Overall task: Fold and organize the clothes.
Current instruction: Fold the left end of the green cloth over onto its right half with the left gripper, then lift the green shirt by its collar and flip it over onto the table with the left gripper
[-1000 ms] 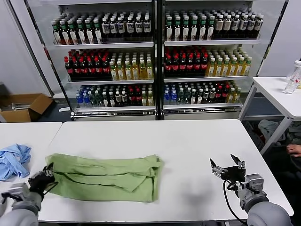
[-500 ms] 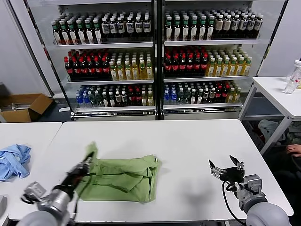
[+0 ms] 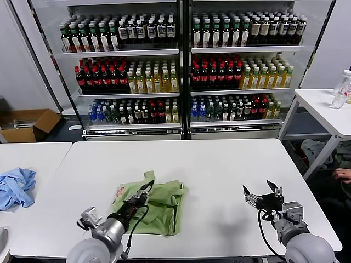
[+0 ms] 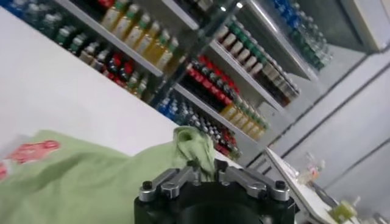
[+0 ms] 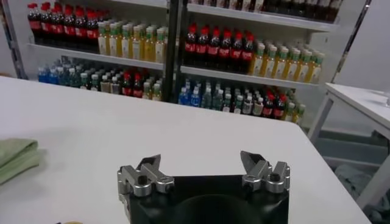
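The clothes, a light green T-shirt (image 3: pixel 162 207), lie folded over on the white table (image 3: pixel 219 164), with a bit of red-and-white print (image 3: pixel 120 192) showing at the left edge. My left gripper (image 3: pixel 147 187) is over the shirt's middle, starting to open around a pinched fold of the fabric that stands up between its fingers. The left wrist view shows that fold (image 4: pixel 190 146) rising from the gripper (image 4: pixel 206 167), with the print (image 4: pixel 33 151) farther off. My right gripper (image 3: pixel 263 196) rests open near the table's front right, nothing between its fingers (image 5: pixel 149 165); the shirt's edge (image 5: pixel 15 157) is far to its side.
A smaller light blue garment (image 3: pixel 15 186) lies on the neighbouring table at far left. Drink coolers (image 3: pixel 181 71) stand behind the table. A white side table (image 3: pixel 323 107) with a bottle is at the right, and a cardboard box (image 3: pixel 27 123) sits on the floor at left.
My left gripper has carried the shirt's left end rightwards across the shirt, folding it over to about half its width. The print now shows. The right arm has stayed put.
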Motion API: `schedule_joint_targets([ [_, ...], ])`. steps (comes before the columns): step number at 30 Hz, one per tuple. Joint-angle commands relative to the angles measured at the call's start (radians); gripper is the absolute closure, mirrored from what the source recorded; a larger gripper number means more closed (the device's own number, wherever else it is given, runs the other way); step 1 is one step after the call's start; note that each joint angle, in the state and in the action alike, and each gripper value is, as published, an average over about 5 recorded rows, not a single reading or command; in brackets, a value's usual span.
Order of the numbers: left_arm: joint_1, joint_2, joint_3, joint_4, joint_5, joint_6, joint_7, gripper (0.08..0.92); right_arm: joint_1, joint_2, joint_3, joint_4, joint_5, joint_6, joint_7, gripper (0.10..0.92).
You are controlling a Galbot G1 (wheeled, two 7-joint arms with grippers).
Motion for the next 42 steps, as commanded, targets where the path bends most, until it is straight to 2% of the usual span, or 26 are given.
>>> schedule_joint_targets([
  [1, -0.04, -0.023, 0.045, 0.011, 0.109, -0.003, 0.036, 0.69, 0.009, 0.002, 0.0, -0.006, 0.0, -0.001, -0.001, 0.203],
  [5, 0.021, -0.025, -0.057, -0.038, 0.181, -0.016, 0.017, 0.577, 0.009, 0.008, 0.001, -0.012, -0.002, -0.001, -0.001, 0.203],
  [11, 0.082, 0.025, -0.162, 0.084, 0.457, -0.043, -0.039, 0.404, 0.004, 0.022, -0.009, -0.008, -0.035, 0.002, -0.004, 0.203],
  [16, 0.121, 0.057, -0.157, 0.134, 0.534, -0.035, -0.022, 0.259, -0.006, 0.03, -0.012, -0.007, -0.054, 0.006, -0.007, 0.203],
  [20, 0.119, 0.035, -0.128, 0.131, 0.535, -0.011, -0.007, 0.188, -0.01, 0.03, -0.008, -0.004, -0.061, 0.006, -0.007, 0.203],
  [28, 0.057, 0.016, -0.12, 0.199, 0.509, 0.009, -0.011, 0.177, -0.029, 0.03, 0.003, 0.01, -0.068, 0.005, -0.007, 0.203],
  [36, 0.058, 0.016, -0.142, 0.18, 0.221, 0.08, -0.008, 0.181, -0.038, 0.029, 0.014, 0.024, -0.067, 0.003, -0.007, 0.203],
  [39, 0.055, 0.008, -0.144, 0.167, 0.144, 0.096, 0.0, 0.229, -0.04, 0.03, 0.018, 0.029, -0.067, 0.002, -0.006, 0.203],
  [42, 0.046, 0.003, -0.146, 0.179, 0.109, 0.102, 0.003, 0.311, -0.048, 0.031, 0.026, 0.035, -0.066, 0.002, -0.006, 0.203],
])
